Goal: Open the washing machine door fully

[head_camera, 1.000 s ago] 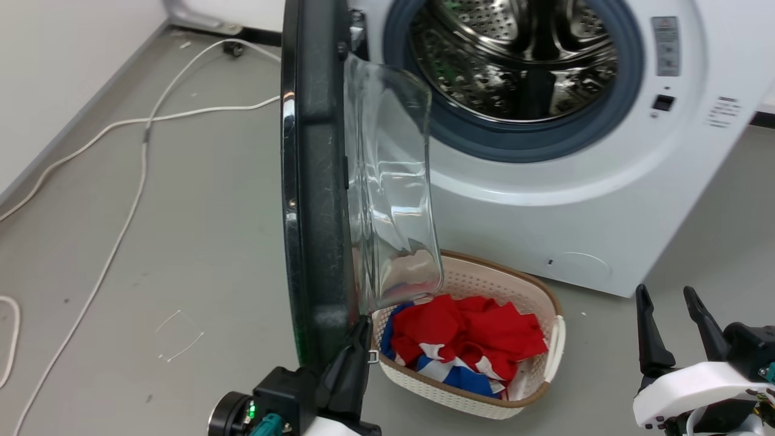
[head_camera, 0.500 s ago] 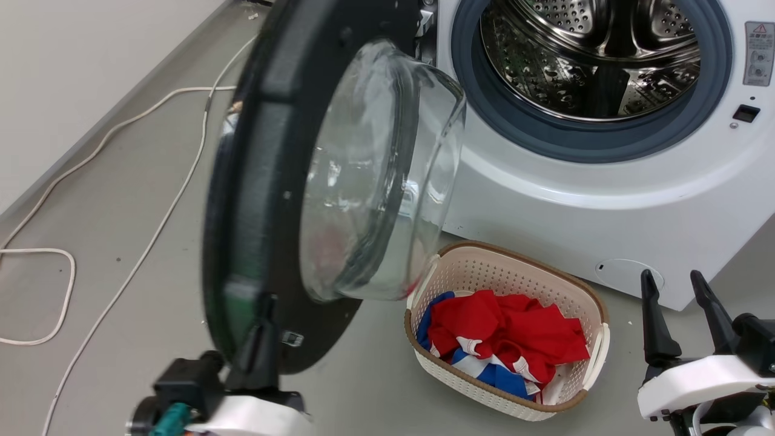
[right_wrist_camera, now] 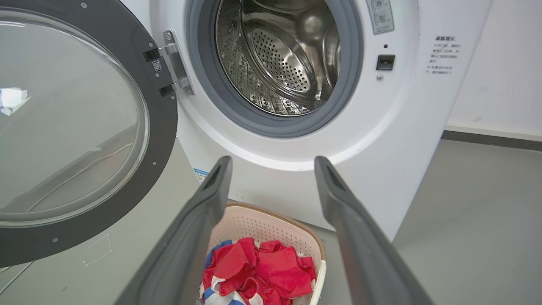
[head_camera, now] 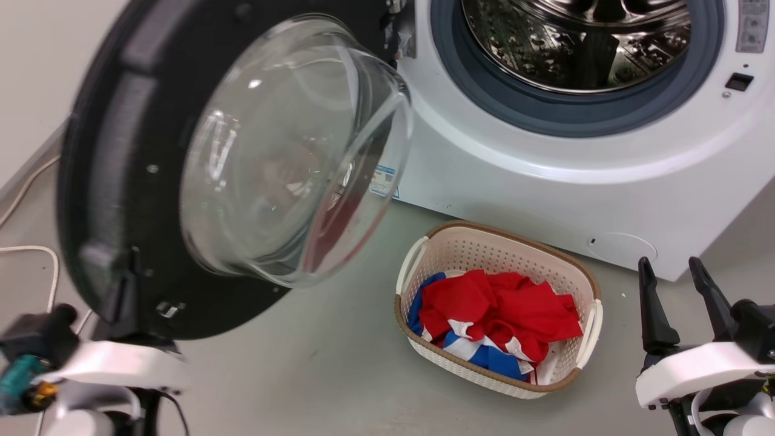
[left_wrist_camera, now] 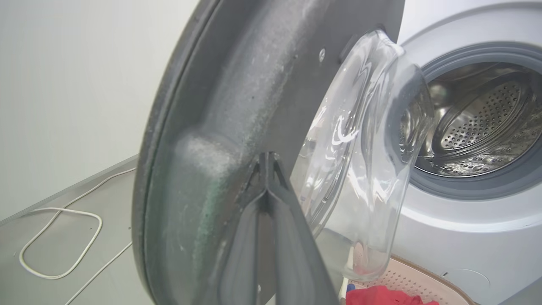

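The washing machine door (head_camera: 115, 151), a big black disc with a bulging clear glass bowl (head_camera: 284, 151), stands swung wide out to the left of the white washing machine (head_camera: 545, 181). The steel drum (head_camera: 575, 42) is exposed inside its blue-grey gasket. My left gripper (head_camera: 124, 290) is shut, its tips resting against the door's inner black face near the lower rim. The left wrist view shows the closed left gripper (left_wrist_camera: 267, 161) pressed on the door (left_wrist_camera: 220, 106). My right gripper (head_camera: 669, 284) hangs open at the lower right, apart from the machine. In the right wrist view the right gripper (right_wrist_camera: 273, 163) frames the laundry basket.
A cream laundry basket (head_camera: 514, 237) holding red, white and blue clothes (head_camera: 496, 309) sits on the grey floor in front of the machine, between my two arms. A white cable (left_wrist_camera: 63, 241) loops on the floor by the left wall.
The door has swung further open to the left, from edge-on to showing its inner face. My left gripper moved left with it. The head camera shifted. The right gripper stayed put.
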Tool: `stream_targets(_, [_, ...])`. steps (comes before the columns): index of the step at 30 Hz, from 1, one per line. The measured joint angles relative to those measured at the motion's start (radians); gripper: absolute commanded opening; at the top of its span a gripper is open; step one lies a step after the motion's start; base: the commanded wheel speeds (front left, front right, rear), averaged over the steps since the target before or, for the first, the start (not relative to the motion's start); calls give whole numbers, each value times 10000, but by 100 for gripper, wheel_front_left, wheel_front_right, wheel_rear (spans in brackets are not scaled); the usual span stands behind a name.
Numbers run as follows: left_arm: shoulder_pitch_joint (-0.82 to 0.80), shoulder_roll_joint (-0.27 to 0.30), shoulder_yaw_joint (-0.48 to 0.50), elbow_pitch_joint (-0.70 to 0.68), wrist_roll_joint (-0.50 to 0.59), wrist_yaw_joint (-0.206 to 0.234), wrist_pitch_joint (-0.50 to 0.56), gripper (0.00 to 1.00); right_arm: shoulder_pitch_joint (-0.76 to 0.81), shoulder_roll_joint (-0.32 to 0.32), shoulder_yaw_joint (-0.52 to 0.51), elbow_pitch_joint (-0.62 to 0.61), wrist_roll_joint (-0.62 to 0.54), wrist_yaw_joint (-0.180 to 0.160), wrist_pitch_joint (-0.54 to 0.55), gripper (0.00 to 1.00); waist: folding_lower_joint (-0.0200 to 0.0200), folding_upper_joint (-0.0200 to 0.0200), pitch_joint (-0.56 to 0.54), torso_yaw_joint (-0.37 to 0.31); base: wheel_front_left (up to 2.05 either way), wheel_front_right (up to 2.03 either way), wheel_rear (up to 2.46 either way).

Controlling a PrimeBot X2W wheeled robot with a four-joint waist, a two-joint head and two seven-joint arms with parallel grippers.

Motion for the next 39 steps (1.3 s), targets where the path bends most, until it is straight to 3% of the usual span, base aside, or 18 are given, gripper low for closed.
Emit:
stream_targets(5, [-586, 545, 849, 1112, -593, -690, -334, 0, -158, -2, 67, -81, -42, 2, 73, 100, 0, 0, 247, -267, 0, 0, 0])
stream_targets(13, [-1609, 1058, 1806, 2844, -1060, -1425, -700, 0, -405, -2, 63, -150, -180, 2, 148, 100, 0, 0, 649, -550, 0, 0, 0])
stream_targets(23, [-2399, 1206, 2211, 4186, -771, -1751, -869, 0, -625, -2, 115, -56, -221, 2, 171, 100, 0, 0, 723, -743, 0, 0, 0])
stream_targets(28, [-2215, 897, 2280, 4136, -539, -1691, -869, 0, -595, -4, 148, 125, -190, 2, 84, 100, 1, 0, 468, -789, 0, 0, 0])
stream_targets(34, [-1218, 107, 2389, 3026, 284, -1434, -884, 0, -380, -2, 209, 385, 46, 2, -33, 100, 0, 0, -14, -796, 0, 0, 0])
stream_targets(39, [-238, -543, 1916, 2226, 897, -1346, -897, 0, -240, -2, 403, 545, 69, 2, -63, 100, 0, 0, -390, -875, 0, 0, 0])
